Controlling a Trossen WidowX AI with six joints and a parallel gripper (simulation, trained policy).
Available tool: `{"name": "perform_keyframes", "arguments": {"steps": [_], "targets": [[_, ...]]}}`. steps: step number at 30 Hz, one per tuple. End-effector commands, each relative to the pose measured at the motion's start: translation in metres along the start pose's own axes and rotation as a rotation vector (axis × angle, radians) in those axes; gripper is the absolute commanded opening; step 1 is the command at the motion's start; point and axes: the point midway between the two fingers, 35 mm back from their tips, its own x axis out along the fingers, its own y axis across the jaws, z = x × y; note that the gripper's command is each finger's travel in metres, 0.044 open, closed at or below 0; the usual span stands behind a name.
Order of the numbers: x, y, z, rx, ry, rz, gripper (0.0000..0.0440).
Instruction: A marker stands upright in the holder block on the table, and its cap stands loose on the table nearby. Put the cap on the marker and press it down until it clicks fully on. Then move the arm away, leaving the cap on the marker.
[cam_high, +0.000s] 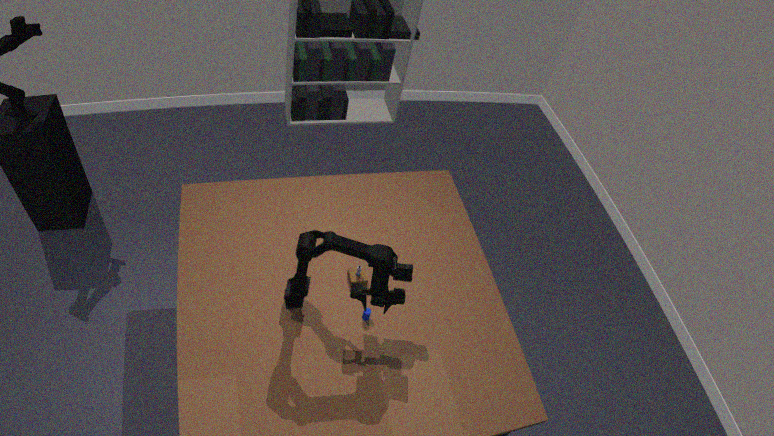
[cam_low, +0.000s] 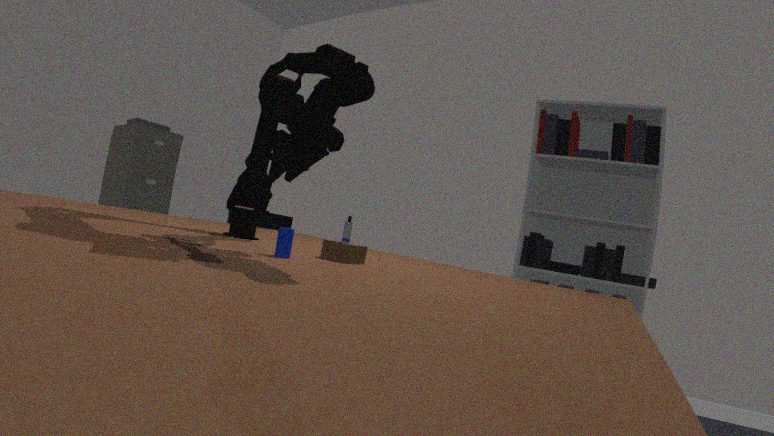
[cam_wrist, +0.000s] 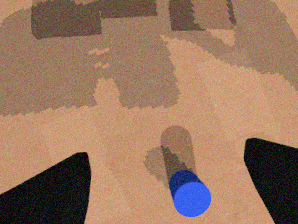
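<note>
Claw (cam_high: 375, 310) (cam_wrist: 169, 157): 1, open | blue cap (cam_high: 366, 314) (cam_low: 284, 242) (cam_wrist: 192, 199): 1 | marker (cam_high: 358, 271) (cam_low: 347, 230): 1 | holder block (cam_high: 364, 283) (cam_low: 343, 252): 1

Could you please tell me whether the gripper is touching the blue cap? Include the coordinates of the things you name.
Apart: the wrist view shows tabletop between the blue cap (cam_high: 366, 314) (cam_low: 284, 242) (cam_wrist: 192, 199) and each finger of the open gripper (cam_high: 376, 310) (cam_wrist: 167, 150).

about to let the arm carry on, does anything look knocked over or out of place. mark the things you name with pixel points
Nothing stands out. The blue cap (cam_high: 366, 314) (cam_low: 284, 242) (cam_wrist: 192, 199) stands upright on the table (cam_high: 227, 216) (cam_low: 379, 346) (cam_wrist: 115, 175), and the uncapped marker (cam_high: 358, 271) (cam_low: 347, 230) is upright in its holder block (cam_high: 358, 282) (cam_low: 343, 252).
</note>
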Motion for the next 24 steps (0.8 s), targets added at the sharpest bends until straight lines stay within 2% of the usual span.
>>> {"name": "perform_keyframes", "arguments": {"steps": [1,24], "targets": [[0.004,0.001,-0.007,0.008,0.035,-0.023,0.0313],[0.027,-0.008,-0.043,0.017,0.224,-0.176,0.0306]]}}
